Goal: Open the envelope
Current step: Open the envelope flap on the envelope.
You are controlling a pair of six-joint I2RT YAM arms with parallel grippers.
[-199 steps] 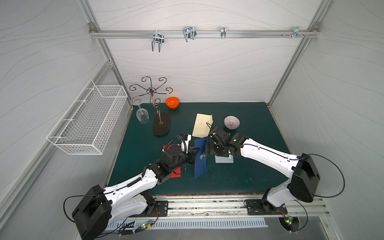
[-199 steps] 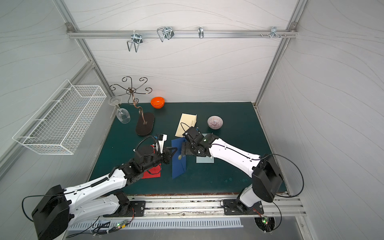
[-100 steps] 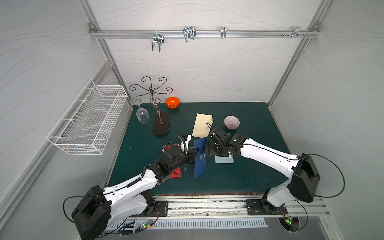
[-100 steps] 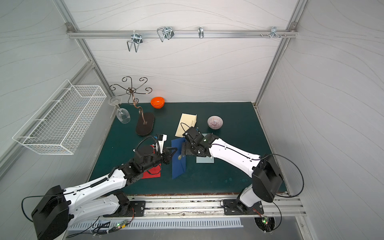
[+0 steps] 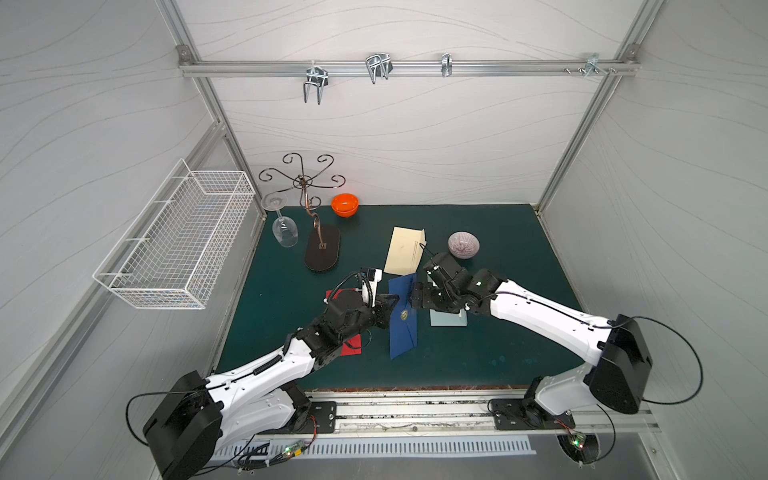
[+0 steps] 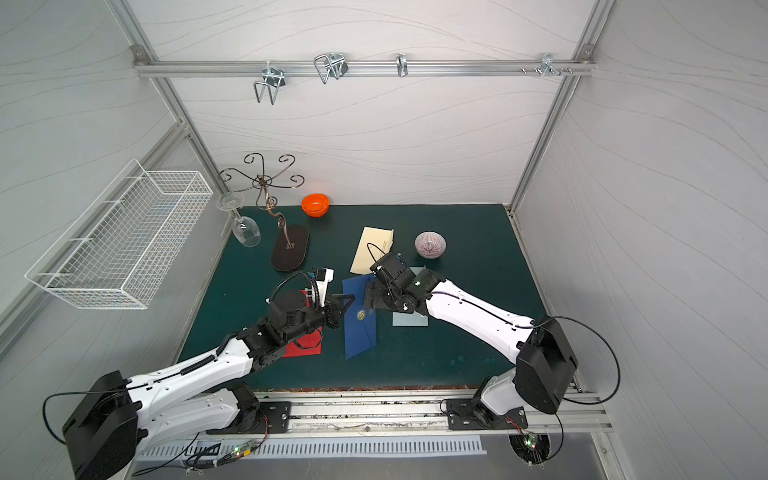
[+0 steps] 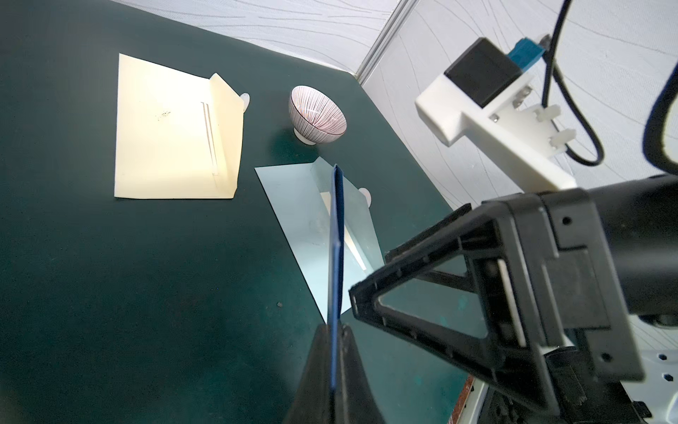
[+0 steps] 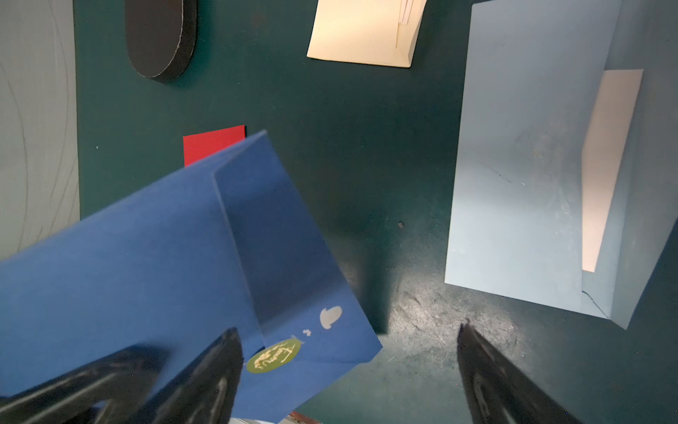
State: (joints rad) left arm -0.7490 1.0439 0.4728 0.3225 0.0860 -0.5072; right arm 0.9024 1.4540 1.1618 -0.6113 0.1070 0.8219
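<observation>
One matte blue paper envelope (image 5: 403,337) — rectangular, oval-stickered — pinched edgewise.

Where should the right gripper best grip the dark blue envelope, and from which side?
Probably the flap near the gold seal, from the right arm's side: the left gripper holds the envelope lifted by its other edge, so the flap faces the open right gripper.

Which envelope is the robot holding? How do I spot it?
Look at the middle of the green mat. The dark blue envelope is there, pinched in the left hand. Only it is lifted and has a round gold sticker.
</observation>
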